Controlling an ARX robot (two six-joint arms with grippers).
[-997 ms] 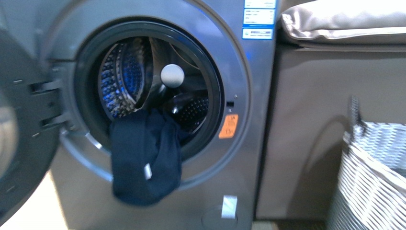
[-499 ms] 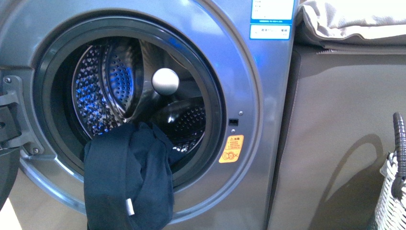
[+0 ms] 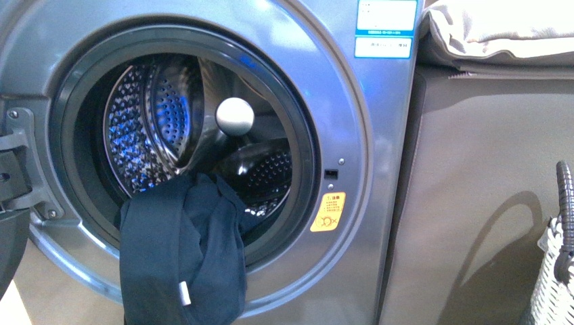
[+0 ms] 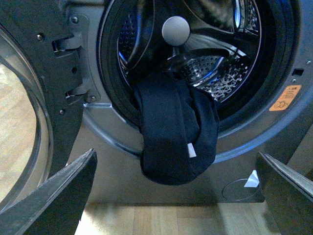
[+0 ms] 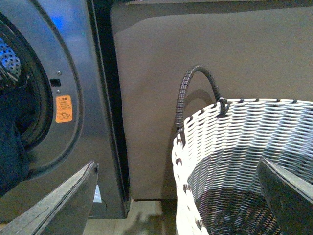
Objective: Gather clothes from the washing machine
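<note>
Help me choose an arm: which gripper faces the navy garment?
The left gripper: its camera frames the garment between open fingers; the right gripper faces the white basket.

Robot's moved closer to washing machine (image 3: 365, 169) w/ clothes (image 3: 176, 250) now looming bigger.

A sofa, a cushion, a basket and a wooden floor.
We see the brown sofa (image 3: 487, 189) showing a flat upright side panel, with a pale cushion (image 3: 501, 27) lying on top of it. Near that panel stands a white woven basket (image 5: 230, 142), and a dark wrapped handle (image 5: 195, 85) arches up from its rim. Inside, we see the weave turn darker toward the bottom. Light wooden floor (image 4: 161, 220) lies below.
</note>
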